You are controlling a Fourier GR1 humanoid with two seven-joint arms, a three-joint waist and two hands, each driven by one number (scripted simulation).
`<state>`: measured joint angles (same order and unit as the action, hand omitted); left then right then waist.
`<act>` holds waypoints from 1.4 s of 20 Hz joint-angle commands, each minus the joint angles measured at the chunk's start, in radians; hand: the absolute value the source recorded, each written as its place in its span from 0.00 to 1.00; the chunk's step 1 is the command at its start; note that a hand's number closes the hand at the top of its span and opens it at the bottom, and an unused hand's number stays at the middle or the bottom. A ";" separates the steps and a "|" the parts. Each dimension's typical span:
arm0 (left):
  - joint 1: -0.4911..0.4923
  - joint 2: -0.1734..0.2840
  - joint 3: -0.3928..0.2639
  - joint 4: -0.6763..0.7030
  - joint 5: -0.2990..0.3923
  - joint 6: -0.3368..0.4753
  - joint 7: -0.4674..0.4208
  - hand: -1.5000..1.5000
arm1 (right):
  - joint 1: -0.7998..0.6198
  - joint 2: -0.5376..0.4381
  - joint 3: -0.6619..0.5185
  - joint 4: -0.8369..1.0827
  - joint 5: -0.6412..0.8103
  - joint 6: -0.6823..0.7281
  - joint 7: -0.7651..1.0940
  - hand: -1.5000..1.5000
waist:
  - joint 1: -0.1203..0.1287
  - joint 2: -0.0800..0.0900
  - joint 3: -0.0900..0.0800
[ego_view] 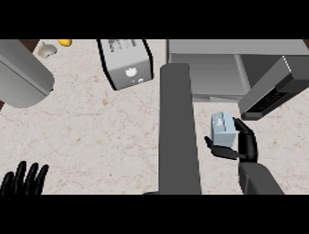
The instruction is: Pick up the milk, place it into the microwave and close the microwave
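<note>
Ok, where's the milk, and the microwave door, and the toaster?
milk carton (222, 126): head view, on its pale blue front face.
microwave door (279, 89): head view, on the open door's dark grey panel.
toaster (127, 64): head view, on its silver side.

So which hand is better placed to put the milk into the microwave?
The right hand: it is open beside the milk, just before the open microwave. The left hand rests open, far away.

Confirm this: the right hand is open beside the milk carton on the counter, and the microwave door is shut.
Not quite. In the head view the microwave door stands open, swung out at the microwave's left side. The rest holds: the right hand is open beside the milk carton on the counter.
</note>
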<state>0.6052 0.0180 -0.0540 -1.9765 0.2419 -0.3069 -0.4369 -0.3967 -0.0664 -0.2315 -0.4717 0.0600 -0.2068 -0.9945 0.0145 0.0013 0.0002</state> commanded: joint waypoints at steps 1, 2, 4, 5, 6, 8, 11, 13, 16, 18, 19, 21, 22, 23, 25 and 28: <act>-0.058 0.018 0.034 0.011 0.024 -0.003 0.021 0.00 | -0.082 -0.006 -0.056 0.132 -0.018 -0.048 -0.120 1.00 | 0.006 0.005 0.002; 0.020 0.006 0.009 -0.019 0.019 -0.002 0.029 0.00 | -0.057 -0.004 -0.065 0.115 -0.033 -0.041 -0.132 1.00 | 0.005 0.003 0.001; -0.024 0.001 0.006 -0.009 0.027 -0.003 0.030 0.00 | -0.107 -0.013 -0.106 0.185 -0.049 -0.065 -0.154 1.00 | 0.016 0.009 0.003; -0.061 0.025 0.041 0.086 0.027 -0.040 -0.021 0.00 | -0.117 -0.066 -0.107 0.168 -0.051 -0.022 -0.120 1.00 | 0.009 0.007 0.002; -0.021 0.015 0.002 -0.003 -0.001 -0.016 0.016 0.00 | -0.076 -0.047 -0.127 0.188 -0.064 -0.033 -0.190 1.00 | 0.014 0.009 0.003; 0.004 0.025 0.025 -0.052 0.051 -0.018 0.049 0.00 | -0.110 -0.035 -0.133 0.182 -0.072 -0.015 -0.198 1.00 | 0.017 0.008 0.003; 0.032 0.024 0.026 -0.017 0.056 -0.049 0.007 0.00 | -0.118 -0.060 -0.144 0.187 -0.087 0.045 -0.198 1.00 | 0.015 0.007 0.002; 0.008 0.013 0.016 -0.049 0.042 -0.009 0.060 0.00 | -0.139 -0.014 -0.125 0.167 -0.073 -0.015 -0.178 1.00 | 0.006 0.004 0.002; -0.020 -0.016 -0.010 0.000 -0.013 0.007 0.026 0.00 | -0.080 -0.026 -0.116 0.106 -0.084 0.028 -0.177 1.00 | -0.007 0.000 0.000; 0.047 0.023 0.033 -0.015 0.044 -0.061 -0.005 0.00 | -0.056 -0.043 -0.107 0.053 -0.086 0.038 -0.148 1.00 | -0.008 -0.003 0.000; 0.028 0.026 0.044 -0.052 0.055 -0.030 0.050 0.00 | -0.023 -0.014 -0.066 -0.009 -0.067 0.034 -0.120 1.00 | -0.016 -0.005 -0.001; -0.030 0.000 0.036 0.004 0.034 -0.013 0.028 0.00 | 0.034 -0.008 -0.055 -0.061 -0.073 0.051 -0.137 1.00 | -0.019 -0.005 -0.001; 0.062 0.018 0.045 -0.008 0.039 -0.068 -0.034 0.00 | 0.088 0.022 -0.030 -0.144 -0.071 0.030 -0.092 1.00 | -0.021 -0.008 -0.002; 0.022 0.020 0.046 -0.011 0.056 -0.049 0.021 0.00 | 0.099 0.046 0.002 -0.213 -0.058 0.013 -0.050 1.00 | -0.026 -0.009 -0.002; -0.025 0.020 0.044 0.044 0.031 -0.054 0.005 0.00 | 0.177 0.023 0.010 -0.324 -0.072 0.032 -0.023 1.00 | -0.027 -0.008 -0.002; 0.089 0.002 -0.012 -0.030 0.018 -0.082 -0.012 0.00 | 0.312 0.013 0.068 -0.489 -0.049 0.039 0.072 1.00 | -0.024 -0.009 -0.002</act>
<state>0.6319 0.0314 -0.0298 -1.9793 0.2751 -0.3647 -0.4302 -0.2239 -0.0393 -0.2122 -0.7894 -0.0012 -0.1868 -0.9754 -0.0083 -0.0062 -0.0013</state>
